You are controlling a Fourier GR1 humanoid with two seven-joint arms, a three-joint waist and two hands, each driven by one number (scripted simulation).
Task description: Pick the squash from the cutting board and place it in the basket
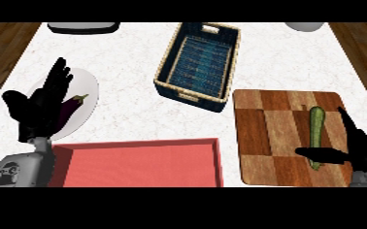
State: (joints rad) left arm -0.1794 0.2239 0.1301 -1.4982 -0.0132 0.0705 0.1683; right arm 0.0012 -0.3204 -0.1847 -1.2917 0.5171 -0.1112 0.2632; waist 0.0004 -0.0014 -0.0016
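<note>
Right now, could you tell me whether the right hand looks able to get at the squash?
Probably yes: the right hand is open beside the squash on the cutting board, thumb already at it, nothing between.

One green squash (316, 135), one wooden cutting board (272, 140), one dark woven basket (172, 60), one white plate (87, 85), one purple eggplant (70, 109), one red tray (136, 167), two black hands, left (39, 107) and right (351, 148)
</note>
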